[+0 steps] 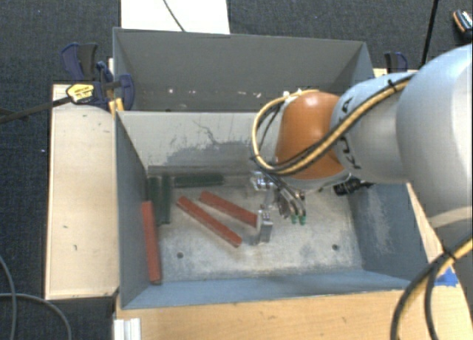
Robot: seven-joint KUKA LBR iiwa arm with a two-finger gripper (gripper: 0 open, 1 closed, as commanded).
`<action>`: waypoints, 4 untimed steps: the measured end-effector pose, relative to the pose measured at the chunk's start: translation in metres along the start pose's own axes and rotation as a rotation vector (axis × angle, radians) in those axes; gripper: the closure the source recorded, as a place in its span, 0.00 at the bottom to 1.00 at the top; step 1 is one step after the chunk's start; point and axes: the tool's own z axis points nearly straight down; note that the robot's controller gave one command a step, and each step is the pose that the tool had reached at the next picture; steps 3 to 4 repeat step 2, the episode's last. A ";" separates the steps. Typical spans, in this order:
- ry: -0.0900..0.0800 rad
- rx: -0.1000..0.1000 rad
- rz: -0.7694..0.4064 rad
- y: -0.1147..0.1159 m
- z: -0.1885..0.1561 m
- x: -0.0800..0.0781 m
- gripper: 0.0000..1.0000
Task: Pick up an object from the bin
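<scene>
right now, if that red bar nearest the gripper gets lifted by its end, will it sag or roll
The red bar beside the gripper looks straight and flat-sided, so probably stiff and unlikely to roll. Long and thin, it may tilt if gripped at one end.

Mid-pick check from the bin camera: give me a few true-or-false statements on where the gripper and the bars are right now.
1. The gripper is down inside the bin, by the right end of the back slanted red bar. True.
2. A third red bar lies along the bin's left wall. True.
3. The long dark green bar lies in the bin's right half. False: it lies at the back left, next to a second dark green bar.
4. The front slanted red bar lies crosswise on the back slanted red bar. False: they lie side by side, roughly parallel.
</scene>
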 end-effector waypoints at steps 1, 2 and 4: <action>-0.008 0.000 0.003 -0.002 -0.005 -0.003 1.00; -0.016 0.001 -0.107 -0.017 -0.141 -0.007 1.00; -0.016 0.001 -0.107 -0.017 -0.141 -0.007 1.00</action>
